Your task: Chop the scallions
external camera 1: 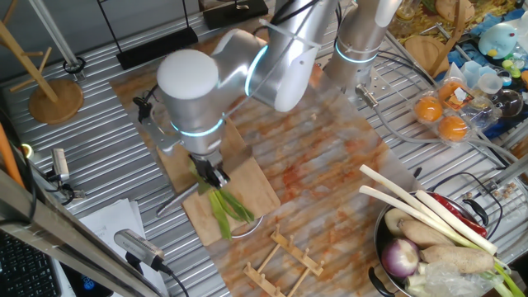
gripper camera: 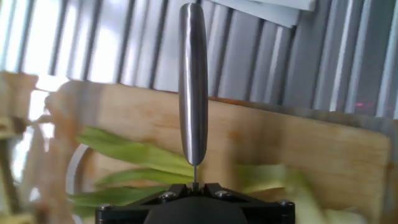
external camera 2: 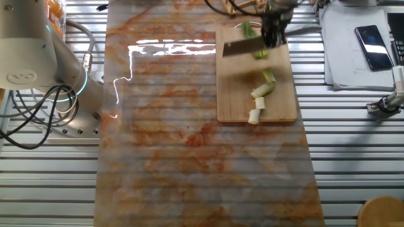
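Note:
The scallions point(external camera 1: 226, 206) lie on the wooden cutting board point(external camera 1: 256, 194), green leaves pointing to the near edge. In the other fixed view, three short cut bits point(external camera 2: 259, 102) sit mid-board and a green stretch point(external camera 2: 261, 54) lies under the knife point(external camera 2: 242, 47). My gripper point(external camera 1: 213, 173) is shut on the top of the knife's blade, next to the handle, directly over the stalk. In the hand view the knife's handle point(gripper camera: 193, 93) runs straight away from the gripper point(gripper camera: 194, 185), crossing above the green leaves point(gripper camera: 134, 151). Whether the blade's edge touches the scallion cannot be told.
A metal bowl point(external camera 1: 381, 247) at the right holds long white leek stalks point(external camera 1: 429, 210), a red onion point(external camera 1: 402, 257) and roots. A wooden rack point(external camera 1: 285, 257) lies in front of the board. Oranges in a tray point(external camera 1: 441, 115) are far right. A phone point(external camera 2: 369, 47) rests on papers.

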You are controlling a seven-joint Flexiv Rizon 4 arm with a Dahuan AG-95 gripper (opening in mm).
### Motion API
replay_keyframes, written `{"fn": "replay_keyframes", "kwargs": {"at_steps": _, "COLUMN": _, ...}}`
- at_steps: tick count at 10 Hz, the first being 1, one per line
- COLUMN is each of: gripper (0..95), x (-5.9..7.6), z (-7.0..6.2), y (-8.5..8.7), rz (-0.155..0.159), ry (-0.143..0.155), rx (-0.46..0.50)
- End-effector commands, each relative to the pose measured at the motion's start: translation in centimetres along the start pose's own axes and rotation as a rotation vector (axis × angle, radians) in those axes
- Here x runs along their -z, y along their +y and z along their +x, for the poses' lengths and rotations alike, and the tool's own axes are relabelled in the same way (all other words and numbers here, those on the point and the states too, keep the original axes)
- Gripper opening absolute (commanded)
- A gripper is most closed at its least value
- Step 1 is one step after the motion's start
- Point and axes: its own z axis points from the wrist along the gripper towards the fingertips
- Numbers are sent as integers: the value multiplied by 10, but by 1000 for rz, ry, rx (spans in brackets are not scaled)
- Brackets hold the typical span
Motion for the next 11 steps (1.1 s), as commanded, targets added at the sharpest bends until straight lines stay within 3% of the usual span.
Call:
{"fn": "replay_keyframes", "kwargs": {"at_steps": 1, "gripper": 0, "x": 3, "z": 0, "y": 28, "rz": -26, "ry": -14, "rx": -49}}
{"fn": "replay_keyframes", "kwargs": {"at_steps": 4, "gripper": 0, "x": -7, "z": 0, "y": 39, "rz": -30, "ry": -18, "rx": -69}}
{"fn": "replay_keyframes", "kwargs": {"at_steps": 9, "gripper": 0, "x": -13, "z": -23, "y": 44, "rz": -29, "ry": -29, "rx": -95}}
{"fn": "replay_keyframes", "kwargs": {"at_steps": 11, "gripper": 0, "x": -18, "z": -24, "y": 43, "rz": -28, "ry": -31, "rx": -95}}
